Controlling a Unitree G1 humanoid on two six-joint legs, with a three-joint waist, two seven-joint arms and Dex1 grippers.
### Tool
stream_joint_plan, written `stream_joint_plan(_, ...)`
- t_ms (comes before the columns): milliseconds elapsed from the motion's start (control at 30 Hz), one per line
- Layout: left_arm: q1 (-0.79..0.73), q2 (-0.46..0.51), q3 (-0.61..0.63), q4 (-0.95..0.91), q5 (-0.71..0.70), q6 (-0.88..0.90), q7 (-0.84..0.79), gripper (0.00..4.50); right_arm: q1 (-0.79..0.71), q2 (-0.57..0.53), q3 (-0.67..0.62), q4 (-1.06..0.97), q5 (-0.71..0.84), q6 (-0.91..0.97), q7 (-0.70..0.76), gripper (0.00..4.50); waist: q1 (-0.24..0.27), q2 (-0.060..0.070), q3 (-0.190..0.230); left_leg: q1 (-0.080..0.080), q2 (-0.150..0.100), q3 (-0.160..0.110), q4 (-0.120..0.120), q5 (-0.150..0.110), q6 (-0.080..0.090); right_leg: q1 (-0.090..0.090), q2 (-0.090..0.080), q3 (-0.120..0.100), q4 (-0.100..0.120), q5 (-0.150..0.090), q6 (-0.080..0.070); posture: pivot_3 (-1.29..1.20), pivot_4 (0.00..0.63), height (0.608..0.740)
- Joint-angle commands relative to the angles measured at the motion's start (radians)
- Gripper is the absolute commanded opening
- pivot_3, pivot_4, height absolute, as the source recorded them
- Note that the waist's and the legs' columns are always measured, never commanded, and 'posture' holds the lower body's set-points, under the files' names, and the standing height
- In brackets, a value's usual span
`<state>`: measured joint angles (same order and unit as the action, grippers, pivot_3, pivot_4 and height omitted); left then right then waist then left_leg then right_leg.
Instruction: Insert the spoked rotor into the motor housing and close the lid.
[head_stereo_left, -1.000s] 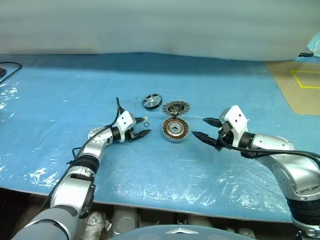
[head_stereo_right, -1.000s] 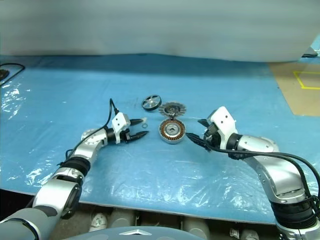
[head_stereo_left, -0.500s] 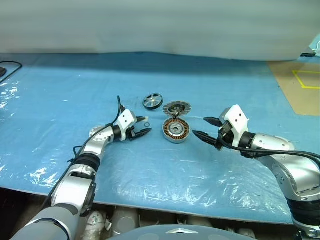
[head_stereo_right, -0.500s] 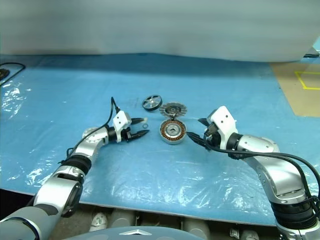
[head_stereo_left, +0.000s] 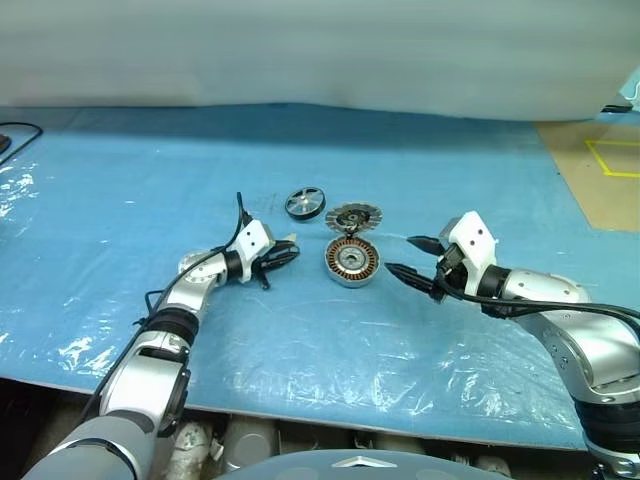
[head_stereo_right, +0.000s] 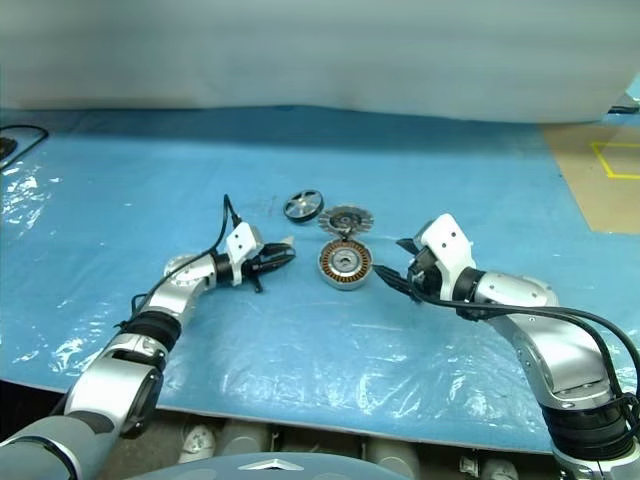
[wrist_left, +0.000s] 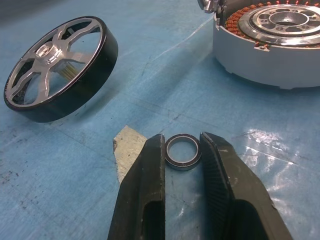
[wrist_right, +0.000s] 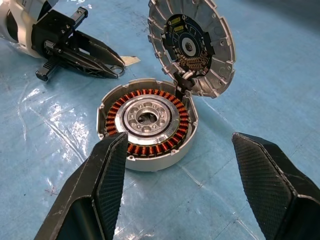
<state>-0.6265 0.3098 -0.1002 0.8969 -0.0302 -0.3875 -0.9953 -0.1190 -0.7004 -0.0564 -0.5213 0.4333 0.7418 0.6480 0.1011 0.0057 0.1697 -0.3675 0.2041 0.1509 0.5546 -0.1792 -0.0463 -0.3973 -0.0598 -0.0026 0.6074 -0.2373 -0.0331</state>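
The left gripper (wrist_left: 183, 150) lies low over the blue plastic sheet (head_stereo_left: 300, 340), its two black fingers (wrist_left: 147, 190) drawn in on either side of a small dark ring (wrist_left: 183, 151) with a silvery inner edge. The ring sits between the fingertips and both look to be against its rim, though it also rests on the sheet, so it is pinched rather than lifted. Just beside the left finger a small pale scrap of tape or paper (wrist_left: 127, 150) lies flat on the sheet.

The spoked rotor (wrist_left: 60, 97) lies on the sheet a little beyond the ring, dark-rimmed with bright spokes and hub, one edge tipped up. It is apart from both grippers and not in the housing.

The motor housing (wrist_right: 147, 122) stands on the sheet between the two arms, its ring of copper windings and grey centre hub open to view. The lid (wrist_right: 190, 47) is swung up on its hinge at the housing's far rim, showing a dark circuit board on its inner face; any print on that board is too small to read.

The right gripper (wrist_right: 187, 170) hangs near the housing with its jaws spread wide and nothing between them. No brand, label or legible writing shows on any part
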Motion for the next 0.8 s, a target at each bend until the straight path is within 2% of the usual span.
stream_joint_plan(33,0.044,0.016,-0.013,-0.015,-0.011,0.027,-0.065,0.66,-0.012,0.001,-0.019,-0.041,0.017,-0.010,0.001,3.46,-0.001,0.000,0.000,0.000,0.000,0.000,-0.001,0.000,0.000,-0.001,0.000,0.000,0.000,0.000,0.000,0.00,0.150,0.740)
stream_joint_plan(200,0.112,0.037,0.030,-0.180,-0.130,0.077,-0.181,0.66,-0.027,0.009,-0.055,-0.040,0.042,-0.002,-0.005,3.46,-0.006,0.000,0.000,-0.002,0.000,0.001,-0.004,0.000,0.000,-0.004,0.000,0.000,-0.001,0.000,0.000,0.00,0.150,0.740)
stream_joint_plan(300,0.175,0.073,0.040,-0.353,-0.222,0.193,-0.260,0.66,-0.031,0.016,-0.065,-0.057,0.071,0.015,-0.007,3.46,-0.006,-0.001,0.000,-0.003,0.001,0.001,-0.006,0.000,0.000,-0.006,0.002,0.000,-0.001,0.000,0.000,0.00,0.150,0.740)
stream_joint_plan(467,0.204,0.105,0.051,-0.592,-0.307,0.371,-0.247,0.66,-0.008,0.010,-0.031,-0.065,0.069,0.016,-0.005,3.46,-0.001,-0.001,0.001,-0.005,0.001,0.001,-0.008,0.000,0.000,-0.007,0.002,-0.002,0.000,-0.001,-0.002,0.00,0.150,0.740)
stream_joint_plan(700,0.148,0.003,0.013,-0.744,-0.356,0.469,-0.172,0.66,-0.027,0.019,-0.012,-0.048,0.065,0.010,-0.008,3.46,-0.004,-0.001,0.001,-0.005,0.001,0.002,-0.006,0.000,0.000,-0.007,0.001,-0.001,0.000,-0.001,-0.002,0.00,0.150,0.740)
stream_joint_plan(800,0.126,-0.024,-0.023,-0.720,-0.331,0.454,-0.183,0.66,-0.026,0.016,-0.014,-0.048,0.062,0.009,-0.010,3.46,-0.007,-0.001,0.001,-0.005,0.000,0.002,-0.005,0.000,0.000,-0.007,0.002,-0.001,0.000,-0.001,-0.002,0.00,0.150,0.740)
